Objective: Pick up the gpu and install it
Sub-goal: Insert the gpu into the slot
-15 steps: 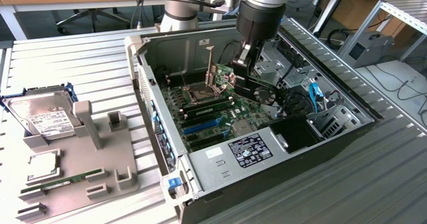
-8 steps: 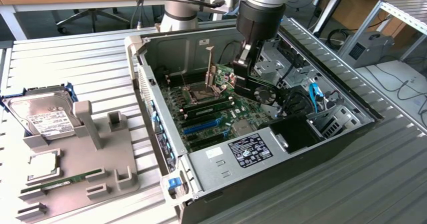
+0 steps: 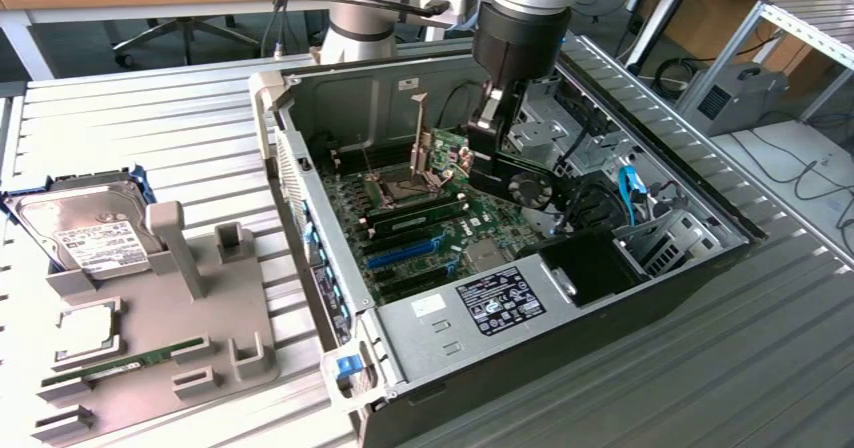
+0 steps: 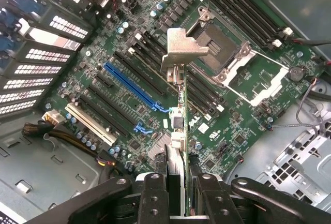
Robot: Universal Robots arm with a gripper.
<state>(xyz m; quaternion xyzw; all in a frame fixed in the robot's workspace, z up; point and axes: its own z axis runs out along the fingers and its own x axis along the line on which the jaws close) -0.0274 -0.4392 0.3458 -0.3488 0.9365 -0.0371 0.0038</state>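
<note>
Looking into an open computer case (image 3: 400, 368) lying on a slatted metal surface (image 3: 160, 108); hand (image 4: 178, 203) closed narrowly on the gpu (image 4: 179, 115), gripping one end of the green card; held edge-on above the motherboard (image 4: 243, 125), apparently clear of every slot; silver bracket (image 4: 182, 50) at the far end, hovering over the black slots beside the long blue slot (image 4: 132, 84) and near the empty processor socket (image 4: 222, 48).

Possible trouble, judged from this:
- brought down off-line from the slot, bending contacts or scraping the small capacitors nearby;
- gripped at just one end, so liable to pivot or slip under downward pressure;
- bracket catching on the vented rear wall (image 4: 46, 63) of the case instead of sliding in beside it;
- loose yellow and black wires (image 4: 67, 136) at the board's edge, easily snagged.
</note>
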